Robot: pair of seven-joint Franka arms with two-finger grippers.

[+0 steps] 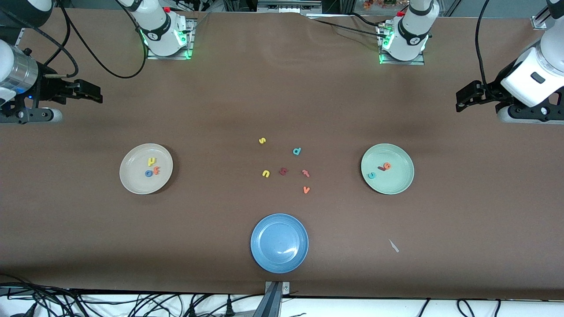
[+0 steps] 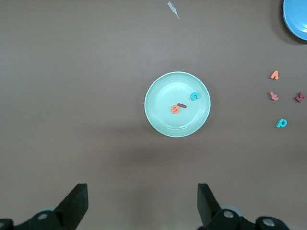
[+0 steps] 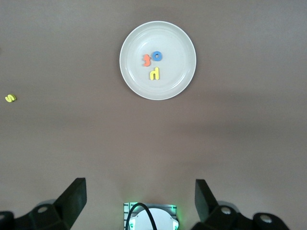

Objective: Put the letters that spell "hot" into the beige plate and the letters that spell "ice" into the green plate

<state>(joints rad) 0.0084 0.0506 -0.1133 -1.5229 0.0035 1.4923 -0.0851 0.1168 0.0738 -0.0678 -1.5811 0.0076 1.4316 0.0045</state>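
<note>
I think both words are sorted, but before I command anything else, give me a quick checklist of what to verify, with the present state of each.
1. Yellow h, blue o and orange t lie in the beige plate: ok.
2. Dark red i, orange e and teal c lie in the green plate: ok.
3. Leftover letters, such as the yellow s and teal d, lie on the table, outside every plate: ok.
4. Blue plate holds no letters: ok.
5. Left gripper open, holding nothing: ok.
6. Right gripper open, holding nothing: ok.
</note>
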